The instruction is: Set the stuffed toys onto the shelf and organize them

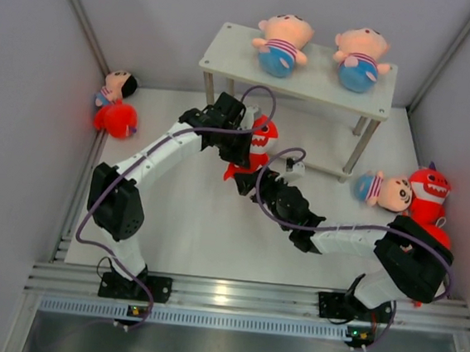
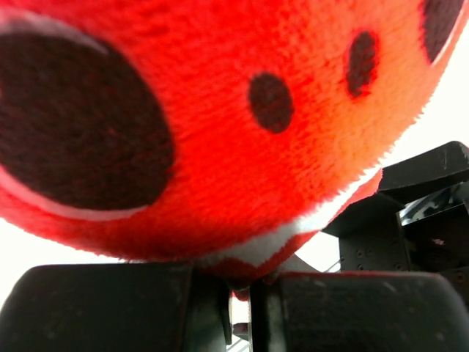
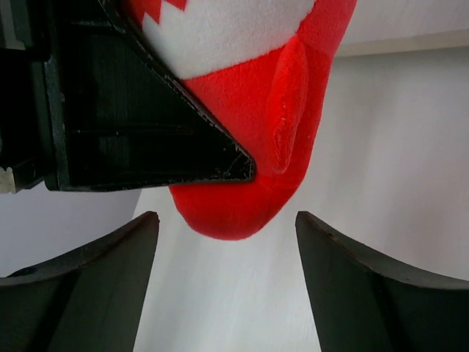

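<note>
My left gripper (image 1: 243, 143) is shut on a fold of a red shark (image 1: 264, 135) and holds it above the floor, in front of the shelf (image 1: 310, 83). In the left wrist view the shark (image 2: 220, 110) fills the frame and the gripper (image 2: 245, 293) pinches its lower edge. My right gripper (image 1: 251, 180) is open just below the shark. In the right wrist view the gripper (image 3: 226, 220) is spread, with the shark's tail end (image 3: 242, 191) hanging just above the gap. Two peach dolls (image 1: 279, 43) (image 1: 360, 59) lie on the shelf's top board.
A doll (image 1: 115, 87) and a red shark (image 1: 117, 120) lie by the left wall. Another doll (image 1: 387, 191) and a red shark (image 1: 430, 191) lie at the right, near the shelf's front right leg (image 1: 360, 146). Grey walls close in on both sides.
</note>
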Robot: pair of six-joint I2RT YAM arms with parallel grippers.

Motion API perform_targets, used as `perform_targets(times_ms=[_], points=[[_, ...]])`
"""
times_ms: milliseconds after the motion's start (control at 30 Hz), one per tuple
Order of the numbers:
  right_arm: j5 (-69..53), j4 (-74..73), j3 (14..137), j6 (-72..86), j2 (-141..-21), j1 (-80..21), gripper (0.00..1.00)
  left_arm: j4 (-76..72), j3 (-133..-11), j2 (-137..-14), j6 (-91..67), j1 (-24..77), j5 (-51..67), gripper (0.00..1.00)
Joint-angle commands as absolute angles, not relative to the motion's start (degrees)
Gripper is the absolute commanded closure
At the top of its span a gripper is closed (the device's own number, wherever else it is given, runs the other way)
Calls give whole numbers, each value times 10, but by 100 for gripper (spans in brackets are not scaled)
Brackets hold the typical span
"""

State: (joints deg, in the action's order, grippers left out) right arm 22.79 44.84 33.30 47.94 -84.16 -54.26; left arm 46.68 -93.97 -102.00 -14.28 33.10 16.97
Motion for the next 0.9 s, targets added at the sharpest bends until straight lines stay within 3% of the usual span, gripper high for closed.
perform_targets(times_ms=[0,233,367,500,633,667,700,767,867], points=[[272,544,359,497,-854,-552,26,429,-966,-997,-166,333,190,100],[255,529,390,515,-886,-548,56,420,-965,-992,-178,332,205,100],[264,520,383,529,-882,-537,67,418,-958,-985,-184,332,204,100],[262,507,385,529,-875,-526,68,410,-947,-978,-192,332,217,100],[257,475,395,521,-867,-522,98,411,-951,-978,-184,332,214,100],[255,462,396,520,-864,-520,100,412,-952,-976,-181,332,207,100],[252,451,394,517,-860,-519,100,411,-953,-977,-172,331,201,98],[233,443,388,512,-843,-515,100,411,-952,-976,-160,331,189,77],[195,397,379,506,-818,-496,100,411,-949,-967,-141,329,171,58]])
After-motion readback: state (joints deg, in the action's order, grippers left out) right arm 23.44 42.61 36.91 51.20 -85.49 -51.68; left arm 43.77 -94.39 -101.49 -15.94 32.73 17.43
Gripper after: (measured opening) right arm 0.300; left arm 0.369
